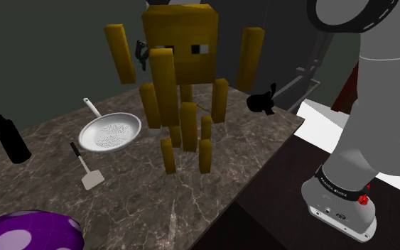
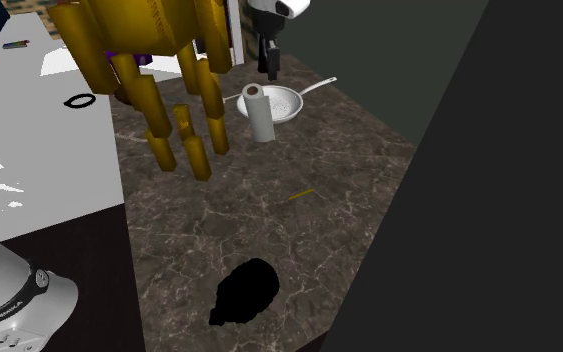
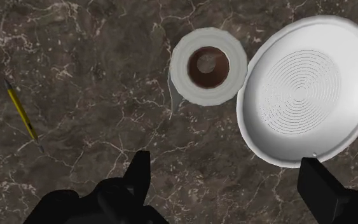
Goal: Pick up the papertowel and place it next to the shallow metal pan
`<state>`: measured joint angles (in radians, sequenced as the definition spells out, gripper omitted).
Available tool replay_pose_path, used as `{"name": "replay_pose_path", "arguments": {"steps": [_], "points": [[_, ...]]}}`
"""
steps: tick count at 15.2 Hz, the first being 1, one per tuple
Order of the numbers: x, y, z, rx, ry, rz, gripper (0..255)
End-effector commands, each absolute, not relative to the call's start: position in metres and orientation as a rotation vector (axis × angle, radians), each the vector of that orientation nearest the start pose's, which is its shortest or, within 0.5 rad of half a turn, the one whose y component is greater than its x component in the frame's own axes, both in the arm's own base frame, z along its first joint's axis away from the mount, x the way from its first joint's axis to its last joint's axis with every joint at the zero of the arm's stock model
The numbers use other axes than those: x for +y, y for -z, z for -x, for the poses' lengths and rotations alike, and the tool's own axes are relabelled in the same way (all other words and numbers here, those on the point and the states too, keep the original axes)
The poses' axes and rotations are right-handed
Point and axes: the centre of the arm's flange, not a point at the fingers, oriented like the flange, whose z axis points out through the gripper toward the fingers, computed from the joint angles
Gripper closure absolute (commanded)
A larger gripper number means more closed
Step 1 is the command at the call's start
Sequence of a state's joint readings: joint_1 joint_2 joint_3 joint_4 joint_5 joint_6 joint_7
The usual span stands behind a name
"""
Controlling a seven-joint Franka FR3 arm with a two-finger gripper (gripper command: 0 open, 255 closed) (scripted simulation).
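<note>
The paper towel roll (image 2: 259, 114) is pale grey with a brown core and stands upright on the dark marble counter. Its side sits close against the rim of the shallow white-grey pan (image 2: 283, 103). From above, the roll (image 3: 208, 66) and the pan (image 3: 309, 89) lie side by side, no gap between them. My gripper (image 3: 228, 181) hangs high above them, open, its fingers (image 3: 140, 173) wide apart and empty. In the second exterior view the gripper (image 2: 269, 70) points down just behind the roll. The pan (image 1: 110, 133) also lies at the shoulder view's left.
A big yellow many-legged figure (image 1: 180, 78) stands mid-counter and blocks the roll in the shoulder view. A spatula (image 1: 86, 169), a black bottle (image 1: 11, 139) and a purple spotted object (image 1: 28, 231) lie nearby. A yellow pencil (image 3: 21, 113) and a black shape (image 2: 244, 292) are also on the counter.
</note>
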<state>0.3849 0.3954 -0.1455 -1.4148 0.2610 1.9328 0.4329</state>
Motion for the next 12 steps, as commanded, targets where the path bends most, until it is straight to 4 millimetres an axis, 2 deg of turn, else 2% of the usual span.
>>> {"name": "replay_pose_path", "arguments": {"steps": [1, 4, 12], "points": [[0.211, -0.427, -0.657, 0.349, -0.064, 3.01, 0], [0.207, -0.464, -0.658, 0.349, -0.064, 3.01, 0], [0.207, -0.464, -0.658, 0.349, -0.064, 3.01, 0]]}}
